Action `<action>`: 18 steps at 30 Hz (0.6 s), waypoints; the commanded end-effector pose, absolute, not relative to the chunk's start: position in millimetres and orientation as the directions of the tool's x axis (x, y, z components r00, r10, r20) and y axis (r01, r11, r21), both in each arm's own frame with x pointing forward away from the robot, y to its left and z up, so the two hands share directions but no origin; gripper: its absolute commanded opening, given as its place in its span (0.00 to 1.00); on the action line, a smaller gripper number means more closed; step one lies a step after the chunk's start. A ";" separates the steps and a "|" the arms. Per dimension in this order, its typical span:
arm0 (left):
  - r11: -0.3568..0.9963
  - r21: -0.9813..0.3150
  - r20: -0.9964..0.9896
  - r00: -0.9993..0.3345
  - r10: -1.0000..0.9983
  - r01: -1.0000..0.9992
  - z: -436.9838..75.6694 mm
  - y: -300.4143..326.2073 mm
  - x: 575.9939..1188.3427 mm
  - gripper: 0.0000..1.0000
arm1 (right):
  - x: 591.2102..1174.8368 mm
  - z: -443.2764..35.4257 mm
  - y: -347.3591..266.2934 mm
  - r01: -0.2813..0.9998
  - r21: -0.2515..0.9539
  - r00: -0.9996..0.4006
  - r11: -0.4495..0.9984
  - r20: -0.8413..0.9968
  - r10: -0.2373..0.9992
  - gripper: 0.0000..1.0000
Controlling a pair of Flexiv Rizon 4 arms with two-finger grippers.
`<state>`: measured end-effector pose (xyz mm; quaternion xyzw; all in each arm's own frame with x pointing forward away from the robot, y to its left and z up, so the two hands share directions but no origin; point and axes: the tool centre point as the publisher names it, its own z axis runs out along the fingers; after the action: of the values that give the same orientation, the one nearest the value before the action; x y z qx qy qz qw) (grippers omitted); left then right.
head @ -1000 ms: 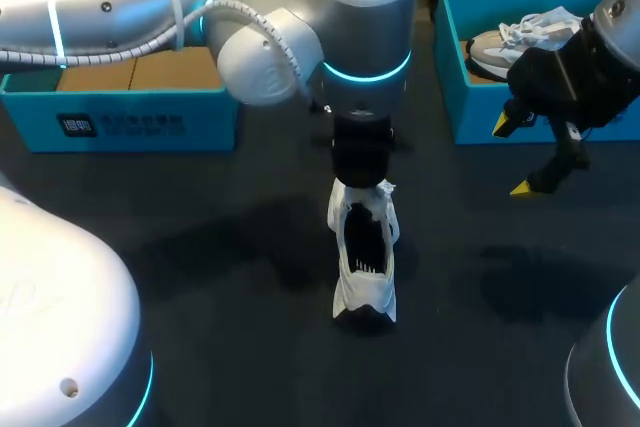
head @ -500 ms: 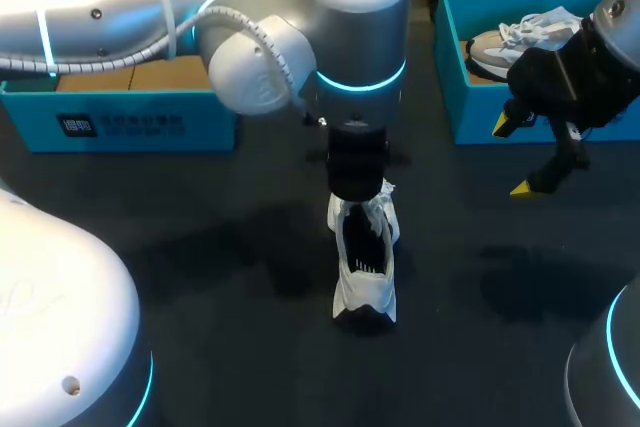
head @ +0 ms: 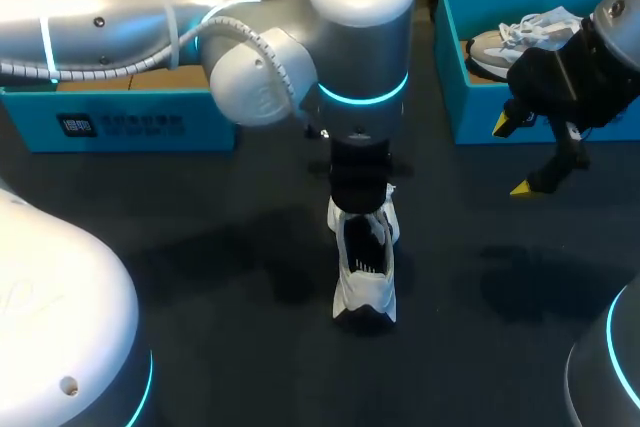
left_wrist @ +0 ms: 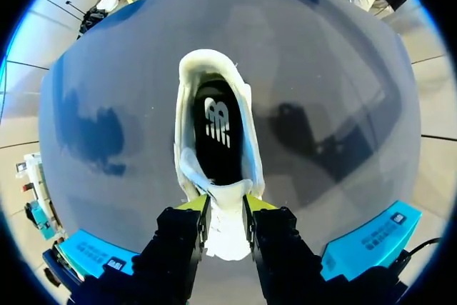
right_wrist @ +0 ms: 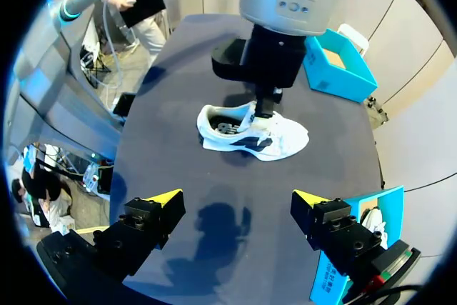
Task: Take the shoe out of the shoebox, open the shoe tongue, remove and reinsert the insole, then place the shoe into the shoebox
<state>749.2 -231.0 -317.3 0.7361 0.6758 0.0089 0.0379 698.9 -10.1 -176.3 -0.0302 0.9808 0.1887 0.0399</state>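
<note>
Rectangular blue cardboard box (head: 130,122) sits well left of the shoe (head: 365,267). Left gripper (left_wrist: 227,205) pinches its soft white tongue (left_wrist: 227,232). Right of the shoe, the right gripper (head: 514,157) hangs spread wide beside the blue shoebox (head: 470,127).

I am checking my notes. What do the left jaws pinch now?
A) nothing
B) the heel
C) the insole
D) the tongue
D: the left jaws press the white tongue from two sides; the black insole lies inside the shoe.
</note>
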 end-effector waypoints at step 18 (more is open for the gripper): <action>-0.031 0.012 -0.049 0.032 0.998 0.999 -340.6 -226.1 708.5 0.26 | 701.1 -176.9 -8.3 -0.073 0.364 -0.995 0.928 -0.086 -0.044 1.00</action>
<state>708.9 -227.6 -334.9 0.7176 0.6962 -0.0107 0.0181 698.9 -10.1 -176.3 -0.0302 0.9808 0.1887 0.0399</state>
